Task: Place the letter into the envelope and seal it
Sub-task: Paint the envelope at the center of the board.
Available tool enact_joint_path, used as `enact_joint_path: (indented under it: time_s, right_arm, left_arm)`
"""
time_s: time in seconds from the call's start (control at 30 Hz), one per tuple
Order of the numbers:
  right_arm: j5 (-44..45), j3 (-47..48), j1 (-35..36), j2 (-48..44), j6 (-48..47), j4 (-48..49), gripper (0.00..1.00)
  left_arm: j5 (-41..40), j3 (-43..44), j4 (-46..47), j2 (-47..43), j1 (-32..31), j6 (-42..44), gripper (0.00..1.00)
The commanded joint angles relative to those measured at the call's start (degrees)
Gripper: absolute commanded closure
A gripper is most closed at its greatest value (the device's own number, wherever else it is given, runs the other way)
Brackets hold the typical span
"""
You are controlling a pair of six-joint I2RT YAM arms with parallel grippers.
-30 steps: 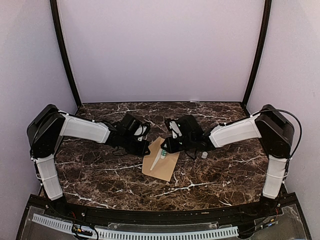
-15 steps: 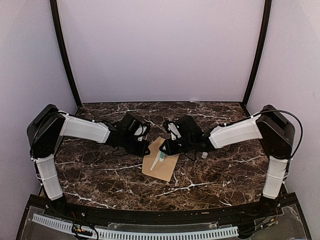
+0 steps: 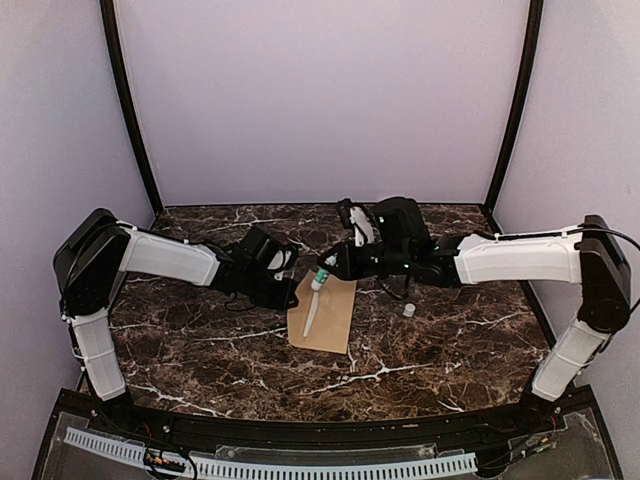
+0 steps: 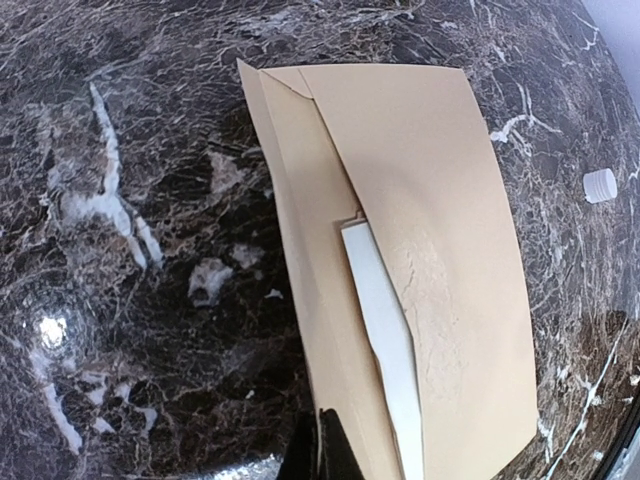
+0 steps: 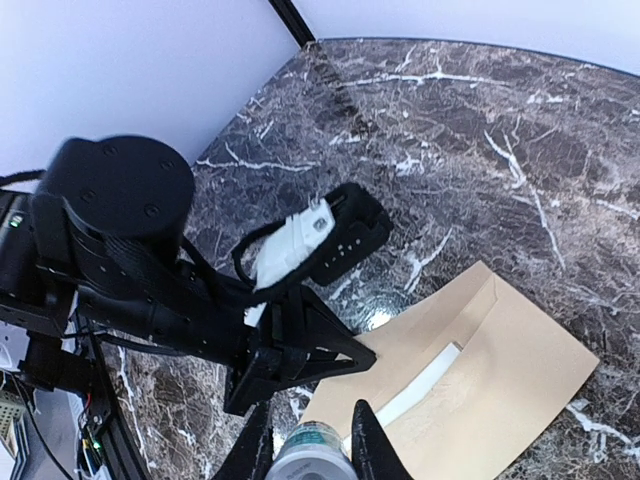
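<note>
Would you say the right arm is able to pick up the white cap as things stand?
Likely not yet: the cap lies uncovered on the table close by, but the right pincer is shut on a bottle.

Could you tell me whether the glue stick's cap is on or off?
Off, it seems: a small white cap lies on the table, apart from the glue stick held in the right pincer.

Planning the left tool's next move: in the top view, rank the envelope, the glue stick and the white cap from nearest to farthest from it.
1. The envelope: its left edge lies right at the tips of the left tool.
2. The glue stick: just to the right, over the envelope's far end, held in the right tool.
3. The white cap: farthest, off to the envelope's right.
</note>
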Motion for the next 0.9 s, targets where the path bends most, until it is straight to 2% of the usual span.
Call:
enact_joint_path:
  time_s: [0.0, 0.2, 0.27, 0.33, 0.37, 0.4, 0.43, 0.53, 0.67, 0.87]
  right_arm:
    - [4.2, -1.8, -1.0, -3.2, 0.3, 2.2, 1.00]
    - [7.9, -3.6, -2.1, -4.5, 1.4, 4.6, 1.00]
    - [8.5, -3.9, -2.2, -4.6, 1.8, 5.6, 1.00]
    - [8.9, -4.1, -2.1, -4.6, 1.8, 5.9, 1.00]
    - [9.0, -4.0, -2.2, -4.5, 1.8, 5.9, 1.00]
    - [9.0, -4.0, -2.2, -4.5, 1.7, 5.8, 1.00]
    - [9.0, -4.0, -2.2, -4.5, 1.6, 5.8, 1.00]
    - [9.0, -4.1, -2.2, -4.9, 1.2, 5.5, 1.00]
    - [10.9, -4.3, -2.3, -5.6, 0.7, 5.0, 1.00]
    - [12.0, -4.8, -2.5, -6.6, 0.5, 4.9, 1.00]
  left_arm:
    - [-2.4, -1.7, -0.4, -3.4, 0.1, -1.1, 1.00]
    - [-4.2, -4.0, -0.7, -4.8, 1.0, -2.3, 0.97]
    - [-4.4, -4.8, -0.6, -5.7, 1.4, -2.7, 0.93]
    - [-4.5, -5.8, 0.4, -7.0, 1.5, -2.8, 0.83]
    - [-4.4, -6.3, 0.7, -7.6, 1.5, -2.8, 0.72]
    - [-4.4, -6.5, 1.4, -8.7, 1.5, -2.7, 0.66]
    - [-4.3, -6.9, 1.6, -9.3, 1.5, -2.5, 0.54]
    - [-4.4, -7.2, 2.2, -12.1, 1.6, -2.0, 0.33]
    - [-4.0, -7.4, 1.7, -15.6, 2.1, -1.5, 0.26]
    - [-3.5, -8.2, 1.0, -20.9, 4.5, -1.4, 0.24]
